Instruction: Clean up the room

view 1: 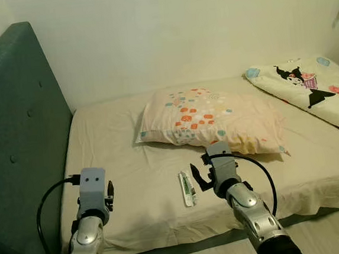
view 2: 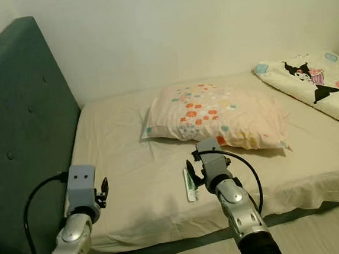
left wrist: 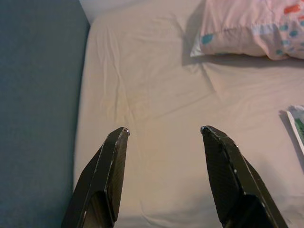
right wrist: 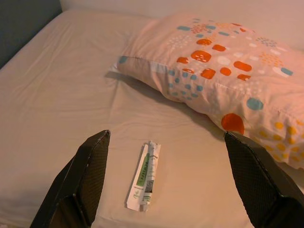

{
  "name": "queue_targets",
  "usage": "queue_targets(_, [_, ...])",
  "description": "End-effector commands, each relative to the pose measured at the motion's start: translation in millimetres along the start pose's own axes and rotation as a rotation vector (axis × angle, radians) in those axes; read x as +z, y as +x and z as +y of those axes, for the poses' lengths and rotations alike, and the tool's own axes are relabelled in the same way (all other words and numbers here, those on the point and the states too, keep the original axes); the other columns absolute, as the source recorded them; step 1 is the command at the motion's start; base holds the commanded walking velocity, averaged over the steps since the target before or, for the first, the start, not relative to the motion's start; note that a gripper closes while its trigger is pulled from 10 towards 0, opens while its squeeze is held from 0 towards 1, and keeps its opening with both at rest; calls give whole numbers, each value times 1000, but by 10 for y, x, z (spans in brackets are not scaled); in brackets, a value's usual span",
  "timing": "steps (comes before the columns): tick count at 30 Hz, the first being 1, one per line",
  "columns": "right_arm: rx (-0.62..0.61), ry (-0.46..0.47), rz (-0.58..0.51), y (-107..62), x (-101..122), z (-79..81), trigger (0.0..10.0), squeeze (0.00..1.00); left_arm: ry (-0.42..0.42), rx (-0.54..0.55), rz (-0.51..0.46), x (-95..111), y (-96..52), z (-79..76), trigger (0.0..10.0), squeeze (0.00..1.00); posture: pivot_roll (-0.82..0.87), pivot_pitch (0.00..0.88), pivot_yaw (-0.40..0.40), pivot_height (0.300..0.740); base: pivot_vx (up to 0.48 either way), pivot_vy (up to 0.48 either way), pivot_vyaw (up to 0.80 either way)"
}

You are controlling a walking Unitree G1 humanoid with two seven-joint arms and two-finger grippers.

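Observation:
A small white packet with a green stripe point(view 1: 187, 188) lies flat on the beige bed sheet near the bed's front edge. My right gripper point(view 1: 199, 177) hovers just right of it with its fingers spread wide; the packet point(right wrist: 144, 175) lies ahead between them, untouched. My left gripper point(view 1: 109, 188) is raised near the bed's front left corner, open over bare sheet point(left wrist: 156, 118), holding nothing. A peach pillow with orange and teal spots point(view 1: 210, 120) rests behind the packet.
A dark teal padded headboard point(view 1: 17, 146) runs along the left side of the bed. A white quilt with cartoon prints point(view 1: 314, 87) lies at the far right. The floor point(view 1: 321, 232) shows below the bed's front edge at the right.

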State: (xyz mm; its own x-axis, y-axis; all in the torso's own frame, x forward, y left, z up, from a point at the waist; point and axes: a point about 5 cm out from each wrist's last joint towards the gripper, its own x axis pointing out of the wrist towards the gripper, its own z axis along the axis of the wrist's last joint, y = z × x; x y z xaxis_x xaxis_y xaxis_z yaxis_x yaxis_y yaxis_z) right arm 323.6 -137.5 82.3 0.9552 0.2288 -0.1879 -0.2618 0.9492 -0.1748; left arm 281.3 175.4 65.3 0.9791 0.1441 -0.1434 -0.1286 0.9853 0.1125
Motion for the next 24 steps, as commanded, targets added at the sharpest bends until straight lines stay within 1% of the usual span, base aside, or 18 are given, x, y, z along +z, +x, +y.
queue_targets(1, [11,8,0,4,-16,19,10000,0,2,12,11,-24,-22,14,10000,0,-51,88,-7,715,0,0,0])
queue_targets(8, [18,13,-1,-4,-28,33,10000,0,0,25,9,-22,-28,21,10000,0,-51,84,-4,680,0,0,0])
queue_targets(14, [21,17,-1,-11,-39,40,10000,0,-1,26,8,-21,-28,17,10000,0,-51,82,-2,665,0,0,0])
queue_targets(16, [25,16,1,-16,-47,46,10000,0,2,18,7,-16,-25,7,10000,0,-51,81,1,650,0,0,0])
queue_targets(19, [25,15,4,-20,-56,49,10000,0,5,14,8,-16,-24,2,10000,0,-50,79,2,640,0,0,0])
queue_targets(24, [24,15,7,-26,-67,59,10000,0,11,5,8,-15,-23,-1,10000,0,-51,80,6,640,0,0,0])
